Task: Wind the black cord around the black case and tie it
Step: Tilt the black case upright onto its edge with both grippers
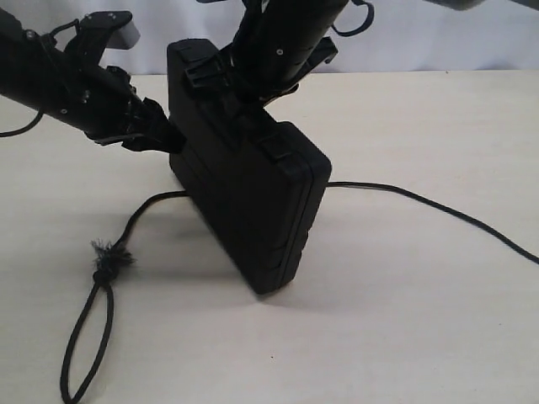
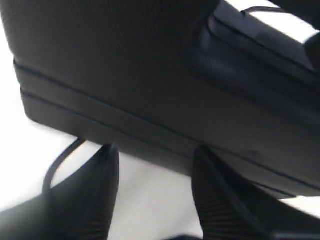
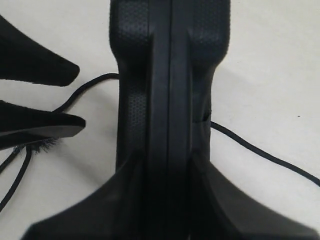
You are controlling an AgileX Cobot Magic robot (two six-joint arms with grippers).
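The black case [image 1: 253, 202] stands on its edge on the table, leaning a little. My right gripper [image 1: 253, 91] comes down from above and is shut on the case's upper edge [image 3: 167, 75], one finger on each face. My left gripper [image 1: 164, 135] is open at the case's left face, its fingertips [image 2: 107, 155] just short of the case [image 2: 125, 75], nothing between them. The black cord [image 1: 135, 219] passes under the case and comes out on the right [image 1: 421, 200]. Its fuzzy tuft [image 1: 109, 252] and knotted loop [image 1: 84, 345] lie at the front left.
The light wooden table [image 1: 404, 320] carries the case and cord. A pale wall [image 1: 438, 34] runs behind it. The left gripper's fingers [image 3: 45, 125] show in the right wrist view, close to the case. The cord's right run [image 3: 260, 152] reaches the table's right side.
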